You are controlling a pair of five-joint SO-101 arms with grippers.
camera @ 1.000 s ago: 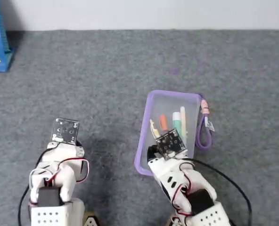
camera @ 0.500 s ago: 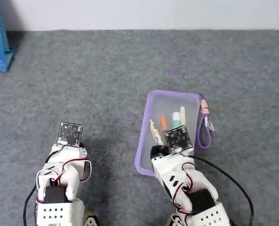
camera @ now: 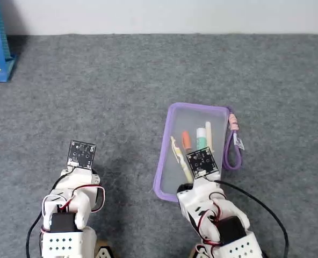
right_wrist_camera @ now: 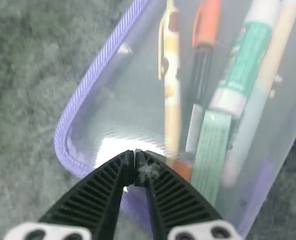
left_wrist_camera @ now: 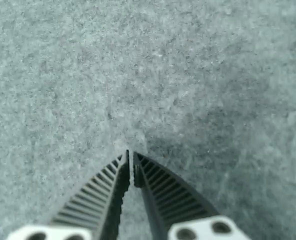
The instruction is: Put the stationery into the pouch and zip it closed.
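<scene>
Hovering right tool [right_wrist_camera: 134, 156], tips together, pouch [right_wrist_camera: 113, 110] beneath

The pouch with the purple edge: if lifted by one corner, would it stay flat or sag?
Probably sag: the pouch looks like thin, see-through plastic lying flat. The pens inside look loose, so they would likely slide toward the low end. It seems light, holding only a few items.

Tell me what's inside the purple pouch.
The pouch is see-through: inside lie a yellow patterned pen, an orange-capped marker, a green-labelled tube and a cream pen, side by side. The right gripper covers the pouch's near corner, so anything there is hidden.
</scene>
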